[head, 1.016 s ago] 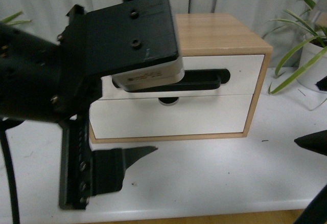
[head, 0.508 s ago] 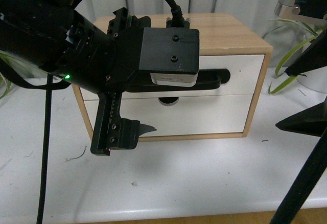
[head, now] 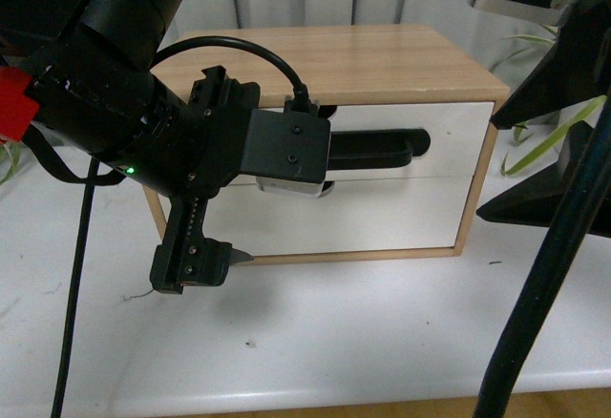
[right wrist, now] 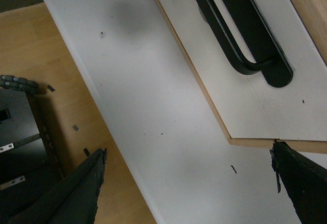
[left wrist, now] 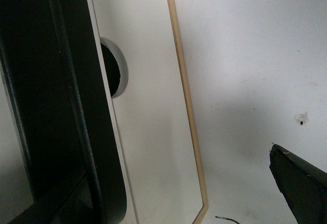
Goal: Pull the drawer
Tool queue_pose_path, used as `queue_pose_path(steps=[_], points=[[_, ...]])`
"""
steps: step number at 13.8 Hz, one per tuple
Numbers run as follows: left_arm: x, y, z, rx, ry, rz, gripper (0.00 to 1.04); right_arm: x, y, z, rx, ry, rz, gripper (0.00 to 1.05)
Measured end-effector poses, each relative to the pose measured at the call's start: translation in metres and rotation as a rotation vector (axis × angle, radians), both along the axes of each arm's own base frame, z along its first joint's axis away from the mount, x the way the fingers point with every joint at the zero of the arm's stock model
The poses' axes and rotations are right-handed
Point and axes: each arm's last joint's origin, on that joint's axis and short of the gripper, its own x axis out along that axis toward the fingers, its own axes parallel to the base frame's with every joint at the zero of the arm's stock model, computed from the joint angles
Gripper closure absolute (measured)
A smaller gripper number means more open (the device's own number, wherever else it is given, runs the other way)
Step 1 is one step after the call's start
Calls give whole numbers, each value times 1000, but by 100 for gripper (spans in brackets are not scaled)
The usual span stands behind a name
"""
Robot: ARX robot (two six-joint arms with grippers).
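The drawer [head: 449,132] is the upper white front in the wooden cabinet [head: 382,60]. Its wide black bar handle [head: 377,147] shows only at its right end. A half-round notch [head: 326,189] sits at the seam just below the handle. My left gripper [head: 267,189] stands open, turned on edge, right in front of the handle's left part and covering it. In the left wrist view the handle [left wrist: 56,106] fills one side, and one finger [left wrist: 301,183] hangs over the table. My right gripper [head: 489,168] is open by the cabinet's right end, holding nothing. Its view shows the handle [right wrist: 240,45].
The plain lower drawer front [head: 382,218] sits under the seam. The white table [head: 363,342] runs in front, with its edge and the wooden floor [right wrist: 51,45] in the right wrist view. A potted plant [head: 535,146] stands behind the right arm. The left arm's cable [head: 76,275] hangs down.
My left arm has moved away from the camera toward the cabinet, and its gripper now sits at the handle's left part. The right arm has come in from the right and risen.
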Motion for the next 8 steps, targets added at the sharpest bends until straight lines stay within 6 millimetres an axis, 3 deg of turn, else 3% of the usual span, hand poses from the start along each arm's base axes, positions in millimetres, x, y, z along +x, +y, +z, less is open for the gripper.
queue_pose_path(steps=[4,8], points=[[4,7,4,2,11,-5,7,20,11,-1,20,32,66,6],[5,10,5,-13,21,-7,7,56,32,-20,-19,60,124,6]])
